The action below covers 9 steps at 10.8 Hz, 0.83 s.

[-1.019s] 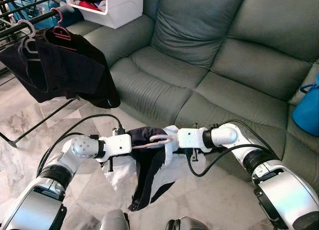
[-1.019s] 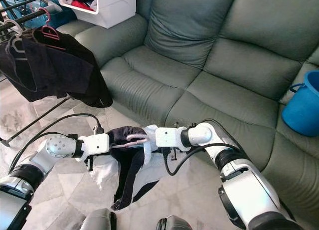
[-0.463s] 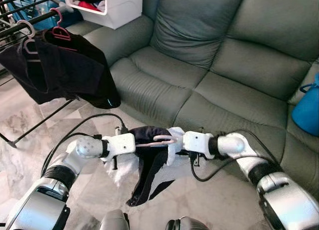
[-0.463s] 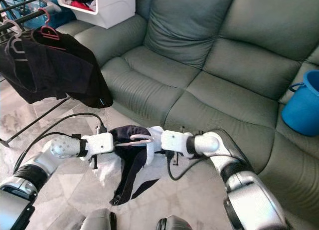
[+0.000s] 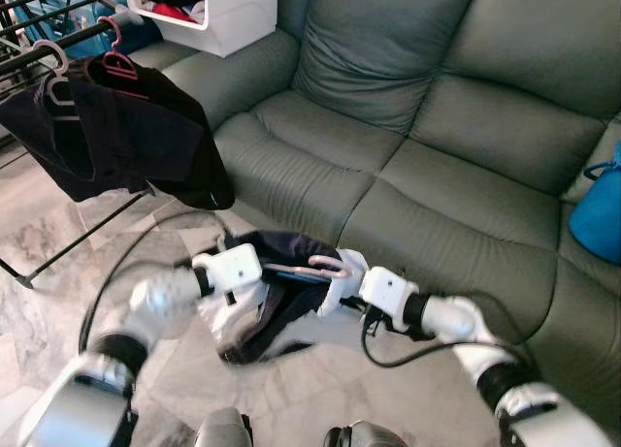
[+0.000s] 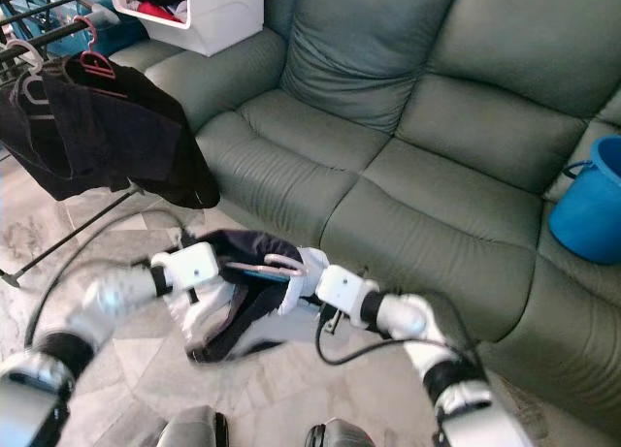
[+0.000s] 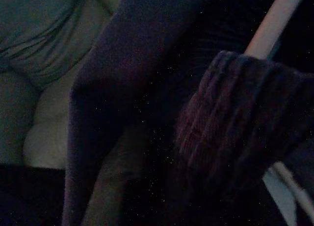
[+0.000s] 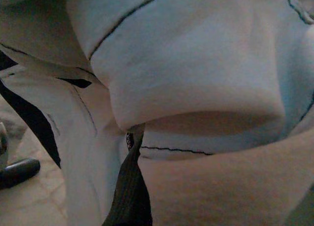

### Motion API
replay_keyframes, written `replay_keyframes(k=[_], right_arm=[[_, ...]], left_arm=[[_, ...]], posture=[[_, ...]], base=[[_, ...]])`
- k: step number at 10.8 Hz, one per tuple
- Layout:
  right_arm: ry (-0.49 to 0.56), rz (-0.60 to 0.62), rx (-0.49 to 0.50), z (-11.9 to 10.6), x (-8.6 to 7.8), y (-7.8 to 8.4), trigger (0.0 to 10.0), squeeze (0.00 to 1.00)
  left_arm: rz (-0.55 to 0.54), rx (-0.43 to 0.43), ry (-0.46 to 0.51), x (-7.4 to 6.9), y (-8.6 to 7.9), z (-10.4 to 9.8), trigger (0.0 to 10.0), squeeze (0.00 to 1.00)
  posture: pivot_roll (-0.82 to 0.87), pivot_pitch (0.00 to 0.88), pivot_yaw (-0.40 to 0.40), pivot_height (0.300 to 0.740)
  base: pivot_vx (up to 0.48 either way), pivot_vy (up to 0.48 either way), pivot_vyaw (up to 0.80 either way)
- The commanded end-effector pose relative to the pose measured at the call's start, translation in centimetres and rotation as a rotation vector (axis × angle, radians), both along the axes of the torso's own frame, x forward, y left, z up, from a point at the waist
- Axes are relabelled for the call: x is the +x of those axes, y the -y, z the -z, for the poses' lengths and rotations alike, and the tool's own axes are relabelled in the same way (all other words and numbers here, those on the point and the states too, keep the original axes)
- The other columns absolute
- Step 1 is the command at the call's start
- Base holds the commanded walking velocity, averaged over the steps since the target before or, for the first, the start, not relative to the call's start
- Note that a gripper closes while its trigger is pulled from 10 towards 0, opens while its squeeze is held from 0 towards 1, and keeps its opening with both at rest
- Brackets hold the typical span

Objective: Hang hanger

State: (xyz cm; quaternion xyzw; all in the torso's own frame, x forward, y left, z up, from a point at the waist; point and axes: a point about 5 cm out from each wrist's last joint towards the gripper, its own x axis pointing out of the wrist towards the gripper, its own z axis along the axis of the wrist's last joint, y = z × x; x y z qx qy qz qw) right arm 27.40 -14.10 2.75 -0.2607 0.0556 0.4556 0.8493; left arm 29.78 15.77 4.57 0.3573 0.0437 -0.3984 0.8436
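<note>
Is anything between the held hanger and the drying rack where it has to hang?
Nothing visible stands in the open space between the pink hanger, draped in a dark and white garment, and the drying rack. The rail already carries dark clothes on two hangers.

Both arms reach inward before the sofa (image 5: pixel 408 166): left gripper (image 5: pixel 254 271) and right gripper (image 5: pixel 342 290) face each other, fingers hidden by cloth.

Soft, even daylight up top, left arm (image 5: pixel 146 306) smeared with motion blur, left wrist view very dim, right wrist view somewhat dim but fairly sharp.
</note>
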Motion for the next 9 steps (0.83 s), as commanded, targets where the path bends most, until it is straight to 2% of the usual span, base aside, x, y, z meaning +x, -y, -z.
replay_keyframes(k=[1, 2, 4, 5, 6, 7, 8, 9], right_arm=[[0.099, 0.077, 0.069, -1.6, 1.1, -0.3, 0.0, 0.00], [0.115, 0.093, 0.073, -1.5, 1.0, -0.5, 0.0, 0.00], [0.136, 0.170, 0.112, -1.1, 0.4, -1.1, 0.0, 0.00], [0.127, 0.203, 0.096, -0.6, 0.0, -0.9, 0.0, 0.00], [0.105, 0.230, 0.095, -0.4, 0.1, -0.7, 0.0, 0.00], [0.071, 0.251, 0.079, -0.1, 0.3, -0.5, 0.0, 0.00], [0.012, 0.252, 0.052, 0.6, 0.2, -0.4, 0.0, 0.00], [-0.060, 0.254, 0.041, 1.0, 0.3, -0.2, 0.0, 0.00]], left_arm=[[-0.030, 0.001, 0.005, -0.4, -0.2, 0.6, 10.0, 1.00], [-0.116, -0.025, 0.020, 0.0, -0.6, 0.5, 10.0, 1.00], [-0.162, -0.134, 0.036, -0.4, -0.9, 0.1, 10.0, 1.00], [-0.144, -0.144, 0.048, -0.9, -0.9, 0.1, 10.0, 1.00], [-0.067, -0.127, 0.037, -1.6, -0.5, 0.4, 10.0, 1.00], [-0.037, -0.083, 0.072, -1.7, -0.5, 0.3, 10.0, 1.00], [0.016, -0.036, 0.150, -1.6, -0.4, -0.4, 10.0, 1.00], [0.125, 0.025, 0.196, -1.6, 0.3, -0.9, 10.0, 1.00]], posture=[[-0.08, 0.000, -0.016, 0.740], [-0.08, 0.000, -0.005, 0.740], [-0.08, 0.000, -0.003, 0.740], [-0.07, 0.000, -0.003, 0.740], [-0.07, 0.000, -0.002, 0.740], [-0.07, 0.000, -0.002, 0.740], [-0.07, 0.000, -0.002, 0.740], [-0.07, 0.000, -0.008, 0.740]], base=[[0.000, 0.000, 0.00], [0.000, 0.000, 0.00], [0.000, 0.000, 0.00], [0.000, 0.000, 0.00], [0.000, 0.000, 0.00], [0.000, 0.000, 0.00], [0.000, 0.000, 0.00], [0.000, 0.000, 0.00]])
